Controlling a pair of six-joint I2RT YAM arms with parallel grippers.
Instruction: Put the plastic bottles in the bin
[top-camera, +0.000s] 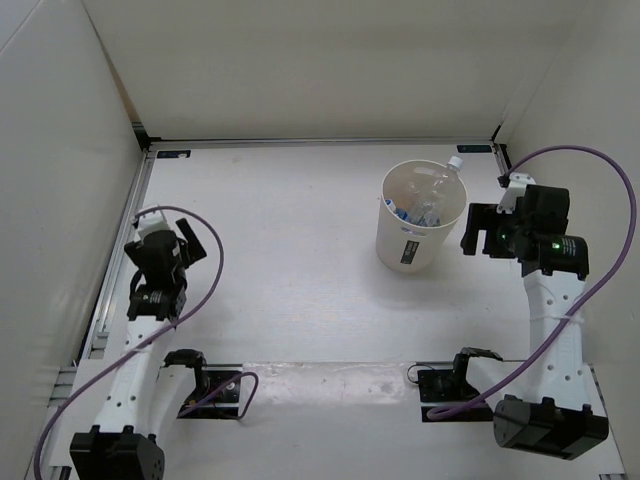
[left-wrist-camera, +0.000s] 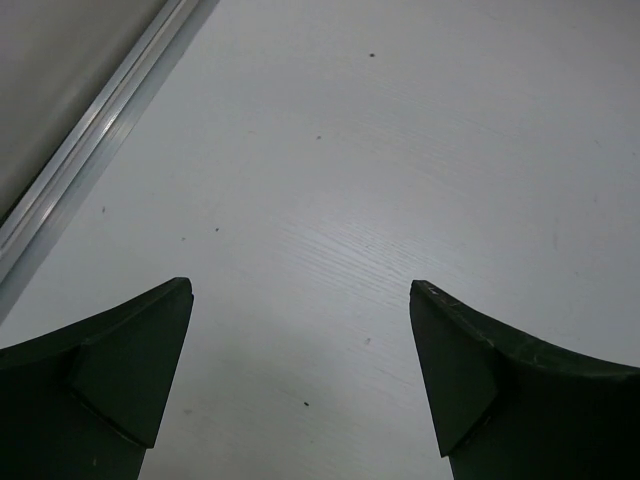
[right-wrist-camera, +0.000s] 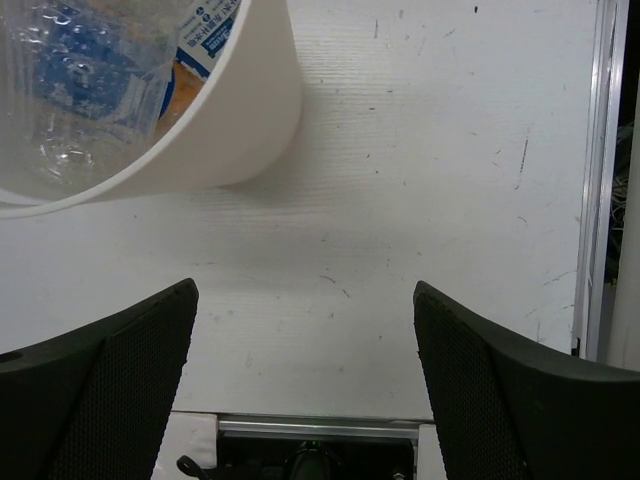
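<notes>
The left hand (left-wrist-camera: 300, 290) hangs wide open above bare worktop (left-wrist-camera: 420, 140), holding nothing, and it is well apart from the task's things. The right hand (right-wrist-camera: 305, 290) is also spread wide and empty. Ahead of the right hand and off to its left stands the bin (right-wrist-camera: 255, 120), upright, near but touching neither finger. Inside it lie the plastic bottles (right-wrist-camera: 85, 75), clear and crumpled, with blue labels showing. One white cap (top-camera: 455, 162) pokes above the bin's far rim.
</notes>
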